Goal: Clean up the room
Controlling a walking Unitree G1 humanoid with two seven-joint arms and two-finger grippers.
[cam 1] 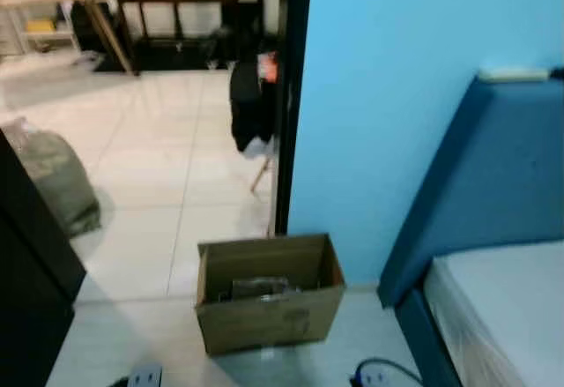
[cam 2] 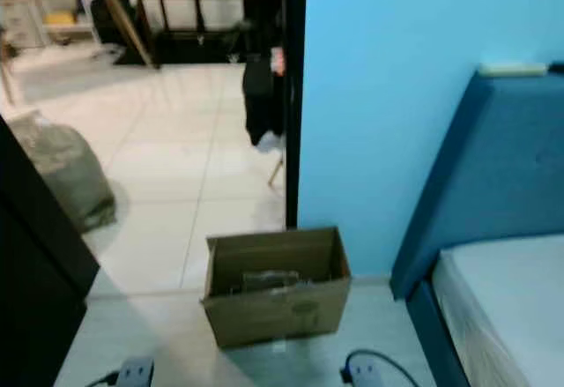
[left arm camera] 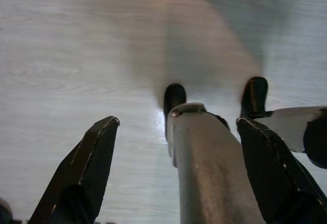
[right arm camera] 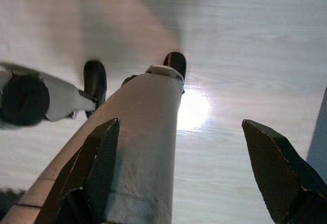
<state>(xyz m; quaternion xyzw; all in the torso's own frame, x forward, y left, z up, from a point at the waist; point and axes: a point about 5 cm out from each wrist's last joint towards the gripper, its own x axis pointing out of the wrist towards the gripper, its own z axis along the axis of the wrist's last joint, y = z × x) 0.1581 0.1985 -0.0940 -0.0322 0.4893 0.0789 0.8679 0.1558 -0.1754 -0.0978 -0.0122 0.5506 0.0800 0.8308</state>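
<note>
An open cardboard box (cam 1: 269, 303) stands on the floor straight ahead, at the foot of the blue wall (cam 1: 388, 96). Some dark, crumpled stuff lies inside it; I cannot tell what it is. Both arms hang down beside my legs. In the left wrist view my left gripper (left arm camera: 178, 123) is open and empty, with my silver leg and black feet showing between its fingers. My right gripper (right arm camera: 181, 126) is open too, with my silver leg (right arm camera: 138, 147) and black feet behind it.
A blue bed (cam 1: 493, 219) with a white mattress fills the right side. Dark furniture (cam 1: 31, 299) stands close on the left. Past the doorway lie a tiled floor, a stuffed grey-green bag (cam 1: 57, 180), dark clothes on a stand (cam 1: 251, 105) and tables at the back.
</note>
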